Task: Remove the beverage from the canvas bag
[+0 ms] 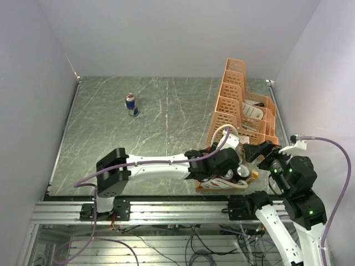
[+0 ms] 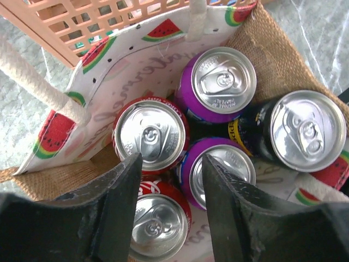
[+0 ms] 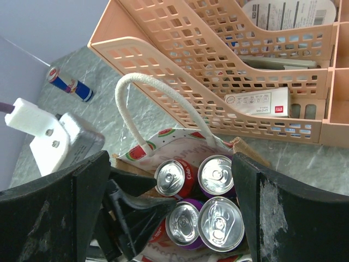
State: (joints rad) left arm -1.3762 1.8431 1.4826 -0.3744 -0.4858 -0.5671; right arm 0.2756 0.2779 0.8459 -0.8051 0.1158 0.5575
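Note:
The canvas bag point(image 2: 125, 71) has burlap ends, watermelon-print sides and white rope handles. It stands open at the near right of the table point(image 1: 217, 184), against the orange rack. It holds several upright cans: two red cola cans point(image 2: 150, 134) point(image 2: 158, 226), two purple cans point(image 2: 223, 82) point(image 2: 224, 172) and a dark can point(image 2: 305, 128). My left gripper point(image 2: 172, 161) is open just above the bag's mouth, its jaws either side of the lower red can; it also shows in the top view point(image 1: 222, 169). My right gripper point(image 3: 172, 158) is open and empty, above the bag point(image 3: 163, 143).
An orange plastic lattice rack point(image 1: 238, 100) with packets in its slots stands right behind the bag, also in the right wrist view point(image 3: 218, 71). A blue and red energy-drink can point(image 1: 132, 104) stands alone at the far left. Grey walls enclose the table.

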